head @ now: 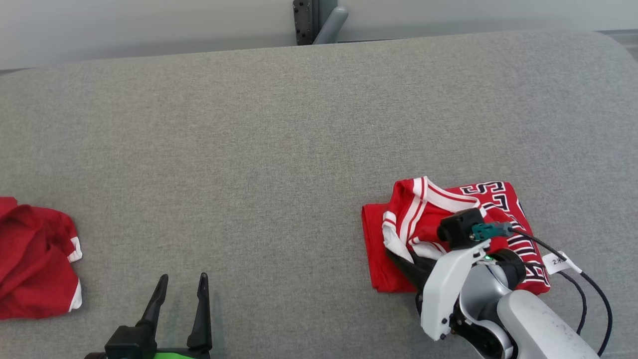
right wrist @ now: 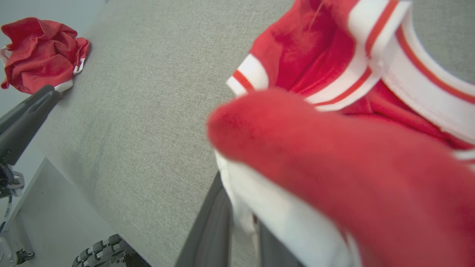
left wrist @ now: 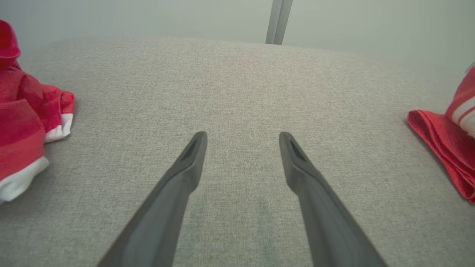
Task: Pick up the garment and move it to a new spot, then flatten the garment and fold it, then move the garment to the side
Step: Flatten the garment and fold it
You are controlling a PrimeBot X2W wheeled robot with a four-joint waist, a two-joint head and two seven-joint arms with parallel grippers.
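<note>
The gray counter [head: 279, 129] lies open across its whole middle and far half, a wide lane from side to side. At the left edge a crumpled red garment [head: 35, 259] blocks the near corner. The left gripper [head: 183, 277], fingers spread, sits near it but apart, with bare cloth ahead. On the near right the folded jersey [head: 413, 209] takes up the ground. The right gripper [head: 406, 264], pinched on the jersey's near-left fold, and its arm [head: 528, 319] cover the jersey's near side. A black cable [head: 598, 291] loops at the arm's right. A narrow strip is free right of the jersey. Behind the far edge stands a gray post [head: 329, 22].
</note>
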